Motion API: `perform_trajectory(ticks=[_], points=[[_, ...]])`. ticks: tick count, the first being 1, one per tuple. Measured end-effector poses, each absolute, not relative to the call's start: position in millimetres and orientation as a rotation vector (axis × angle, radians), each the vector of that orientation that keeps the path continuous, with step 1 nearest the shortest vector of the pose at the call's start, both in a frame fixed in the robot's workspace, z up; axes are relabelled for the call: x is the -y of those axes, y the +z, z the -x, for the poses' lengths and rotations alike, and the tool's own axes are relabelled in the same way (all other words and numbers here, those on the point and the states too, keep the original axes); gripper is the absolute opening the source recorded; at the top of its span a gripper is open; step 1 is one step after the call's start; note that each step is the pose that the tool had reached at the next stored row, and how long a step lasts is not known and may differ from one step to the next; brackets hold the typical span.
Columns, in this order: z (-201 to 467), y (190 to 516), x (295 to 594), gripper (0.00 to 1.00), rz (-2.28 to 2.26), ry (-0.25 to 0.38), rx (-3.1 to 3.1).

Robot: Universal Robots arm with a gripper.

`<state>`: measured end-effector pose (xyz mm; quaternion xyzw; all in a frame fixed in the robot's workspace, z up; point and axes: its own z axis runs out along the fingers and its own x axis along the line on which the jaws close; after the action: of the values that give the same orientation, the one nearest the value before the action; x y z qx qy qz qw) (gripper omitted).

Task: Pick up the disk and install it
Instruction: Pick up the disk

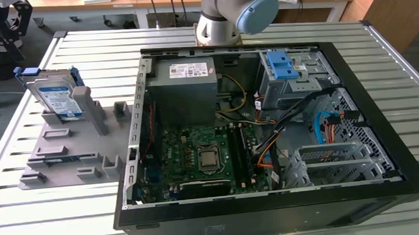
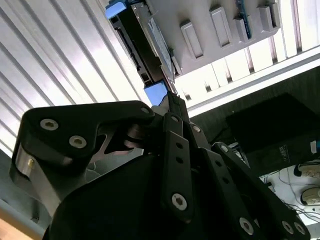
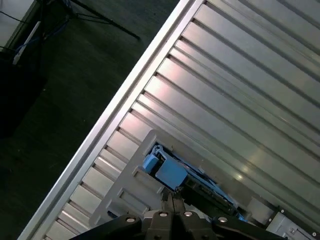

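The disk [image 1: 54, 96] is a silver drive with a blue-and-white label in a blue bracket. It stands on edge in a grey holder [image 1: 67, 152] at the exterior view's left, outside the computer case. In both wrist views my gripper [image 2: 171, 100] [image 3: 172, 200] is shut with nothing between its fingertips. It points at the disk [image 2: 142, 45] from a short distance and does not touch it. The bracket's blue end [image 3: 170, 172] lies just past the fingertips.
The open computer case [image 1: 381, 114] lies on a slatted metal table [image 1: 91, 53]. Inside are a grey power-supply box [image 1: 186, 78], a motherboard [image 1: 204, 155], loose cables and a drive bay with blue latches [image 1: 282, 65]. The arm's base [image 1: 225, 14] stands behind the case.
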<state>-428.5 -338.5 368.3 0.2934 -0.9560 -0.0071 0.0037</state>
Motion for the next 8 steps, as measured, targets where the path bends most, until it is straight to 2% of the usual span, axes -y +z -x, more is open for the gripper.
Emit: perform_trajectory(ticks=[8], points=[[428.5, 368.4, 338.5, 0.11, -1.063, -0.022, 2.948]])
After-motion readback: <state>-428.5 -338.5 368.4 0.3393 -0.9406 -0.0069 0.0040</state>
